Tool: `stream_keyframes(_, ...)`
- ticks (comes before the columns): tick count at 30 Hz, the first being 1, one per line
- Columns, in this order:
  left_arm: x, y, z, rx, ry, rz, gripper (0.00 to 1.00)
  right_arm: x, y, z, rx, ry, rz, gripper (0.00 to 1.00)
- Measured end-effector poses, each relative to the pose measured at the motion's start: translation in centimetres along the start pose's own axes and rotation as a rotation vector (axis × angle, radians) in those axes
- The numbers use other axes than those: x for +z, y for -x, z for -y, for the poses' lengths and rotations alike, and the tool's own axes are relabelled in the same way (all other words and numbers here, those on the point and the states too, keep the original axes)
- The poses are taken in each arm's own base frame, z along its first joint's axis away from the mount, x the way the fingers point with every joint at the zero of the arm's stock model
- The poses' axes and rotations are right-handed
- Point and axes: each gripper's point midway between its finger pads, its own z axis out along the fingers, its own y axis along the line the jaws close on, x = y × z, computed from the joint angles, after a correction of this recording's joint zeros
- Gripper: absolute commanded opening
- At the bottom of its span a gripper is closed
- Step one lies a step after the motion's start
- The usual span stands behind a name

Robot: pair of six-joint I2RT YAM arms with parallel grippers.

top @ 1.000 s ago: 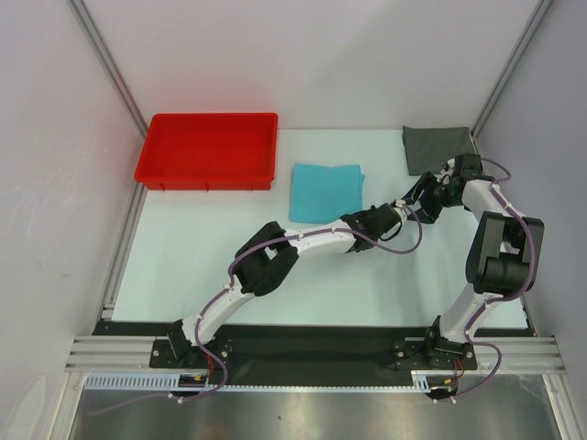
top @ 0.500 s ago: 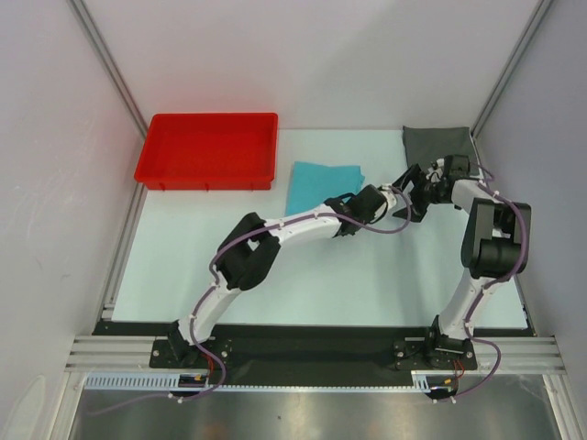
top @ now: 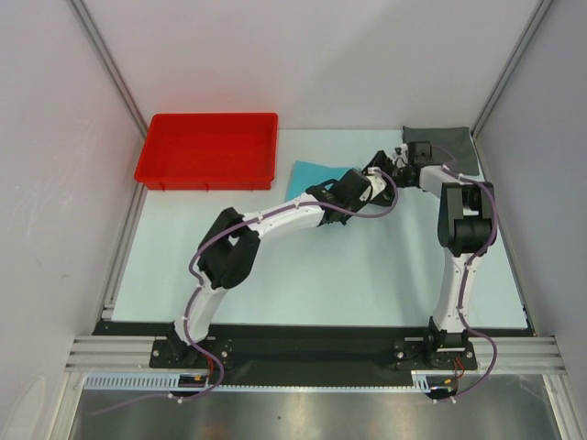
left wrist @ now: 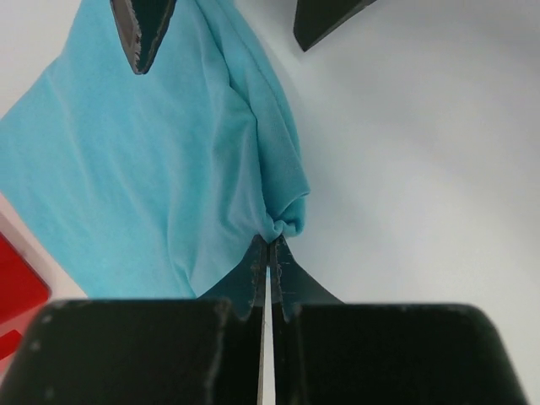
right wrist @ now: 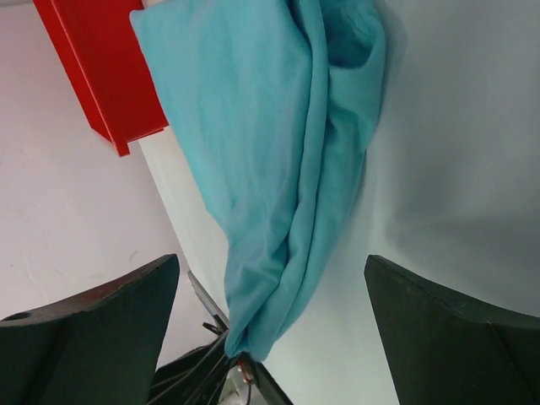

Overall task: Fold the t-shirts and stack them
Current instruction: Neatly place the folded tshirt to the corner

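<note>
- We see the left gripper point(left wrist: 268, 253) pressed together on a corner fold of the turquoise t-shirt point(left wrist: 169, 169), the cloth bunching into creases at the pinch.
- The right gripper point(top: 390, 169) stands spread wide and grips nothing; its two fingers point(right wrist: 93, 337) sit on either side of the gathered shirt.
- The turquoise t-shirt lies toward the far edge of the table point(top: 275, 266), around the middle, just right of the red tray point(top: 209, 183).
- The dark grey t-shirt point(top: 454, 142) rests folded in the far right corner, partly behind the right arm.
- The red tray sits at the far left corner.
</note>
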Motion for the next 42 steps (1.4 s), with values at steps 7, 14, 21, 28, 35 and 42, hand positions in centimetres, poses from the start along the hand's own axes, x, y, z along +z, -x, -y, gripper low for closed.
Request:
stream_keyframes(7,-0.6,0.1,-0.1,-0.011,-0.013,0.007,0.00,3.0,0.3,0.6,-0.009,-0.024,-0.028,0.85)
stream_keyframes(14,-1.6,0.7,-0.2,-0.024,-0.033,0.024,0.00,3.9,0.5,0.8,0.008,-0.039,-0.020,0.74)
stream_keyframes(21,-3.1,1.7,-0.3,-0.047,-0.054,0.059,0.00,4.4,1.3,0.6,0.009,-0.052,0.018,0.68)
stream_keyframes(28,-3.0,1.0,0.2,-0.053,-0.073,0.045,0.00,5.4,1.5,0.9,0.013,-0.093,0.051,0.44)
stream_keyframes(35,-3.2,0.3,0.8,-0.107,-0.093,0.019,0.47,5.1,2.9,0.5,-0.063,-0.164,0.097,0.00)
stream_keyframes(42,-7.9,1.0,0.1,-0.296,-0.138,0.032,0.57,2.1,7.0,-3.9,-0.408,-0.313,0.182,0.00)
